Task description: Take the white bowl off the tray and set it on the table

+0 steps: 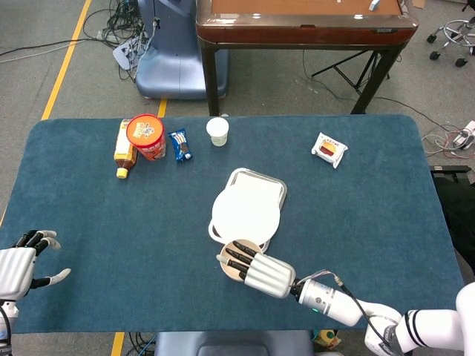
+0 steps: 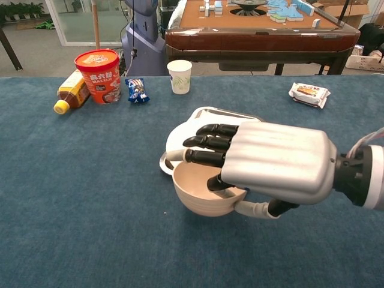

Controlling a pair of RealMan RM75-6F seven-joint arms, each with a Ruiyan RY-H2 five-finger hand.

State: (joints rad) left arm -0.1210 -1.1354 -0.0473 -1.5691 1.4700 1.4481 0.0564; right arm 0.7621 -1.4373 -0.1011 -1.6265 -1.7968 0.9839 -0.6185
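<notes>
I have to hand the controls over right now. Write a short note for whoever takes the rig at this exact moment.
Right hand grips the white bowl, fingers hooked over its rim.
Left hand is open near the table's left front edge, holding nothing.
The bowl is clear of the tray and the white plate, just in front of them above the blue table; whether it touches the cloth yet is unclear.
Done: bowl lifted off the tray.
Left: set it fully down, release, draw the hand back.
</notes>
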